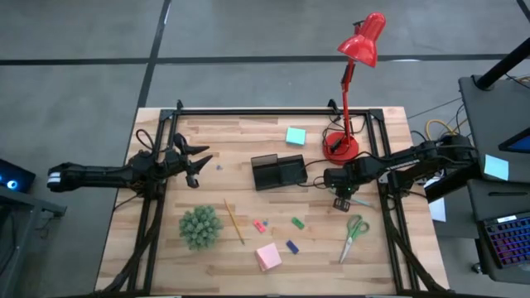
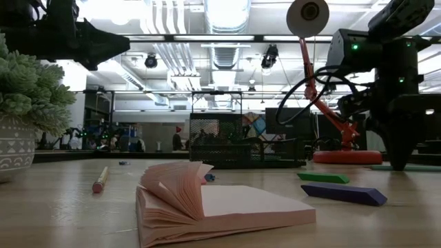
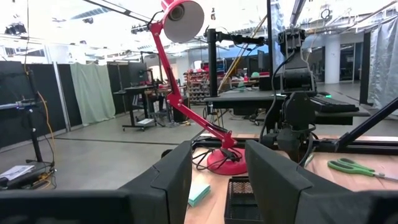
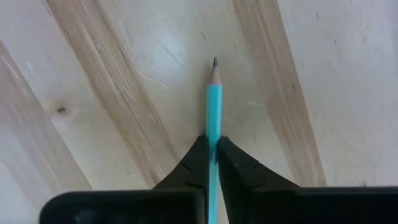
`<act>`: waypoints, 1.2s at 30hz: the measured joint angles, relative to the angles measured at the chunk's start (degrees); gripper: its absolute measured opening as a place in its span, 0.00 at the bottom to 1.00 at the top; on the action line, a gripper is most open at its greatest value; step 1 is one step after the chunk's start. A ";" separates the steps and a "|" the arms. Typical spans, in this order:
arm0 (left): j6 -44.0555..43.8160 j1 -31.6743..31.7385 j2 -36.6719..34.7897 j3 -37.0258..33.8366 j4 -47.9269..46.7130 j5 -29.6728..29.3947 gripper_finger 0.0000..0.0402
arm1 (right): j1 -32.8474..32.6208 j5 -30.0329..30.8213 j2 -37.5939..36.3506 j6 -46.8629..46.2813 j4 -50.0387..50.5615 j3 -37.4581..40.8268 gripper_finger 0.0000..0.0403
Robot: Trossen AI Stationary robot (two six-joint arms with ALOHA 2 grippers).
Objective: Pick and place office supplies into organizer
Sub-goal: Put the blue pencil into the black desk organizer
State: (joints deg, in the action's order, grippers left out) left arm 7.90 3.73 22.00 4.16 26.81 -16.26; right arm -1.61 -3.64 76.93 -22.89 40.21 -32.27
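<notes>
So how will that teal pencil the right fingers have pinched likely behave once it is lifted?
The teal pencil looks thin, straight and rigid, so it should probably stay stiff rather than droop. The right gripper is shut on one narrow section, so the pencil may pivot between the fingers. It looks light. If dropped on the wooden table, it could roll.

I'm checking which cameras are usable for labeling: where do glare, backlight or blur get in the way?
Low view: bright ceiling lights backlight the scene, so the right gripper and the left one read as dark shapes, and the near pink sticky-note pad looks soft. Left wrist view: the sky-bright background washes out the top, around the red lamp. Right wrist view: evenly lit, the teal pencil sharp. High view: even light.
</notes>
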 joint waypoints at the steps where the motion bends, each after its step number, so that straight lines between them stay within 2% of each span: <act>1: 0.00 0.00 0.00 0.00 0.00 0.00 0.34 | -0.02 -0.04 0.00 -0.01 0.00 0.00 0.03; 36: 0.00 -0.02 0.00 0.00 0.17 -0.04 0.34 | -0.02 0.31 -0.83 -0.03 -0.13 -1.99 0.02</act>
State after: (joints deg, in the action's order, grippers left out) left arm 7.90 3.70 22.00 4.16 26.98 -16.29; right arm -1.63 -3.33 76.09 -22.92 40.07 -34.26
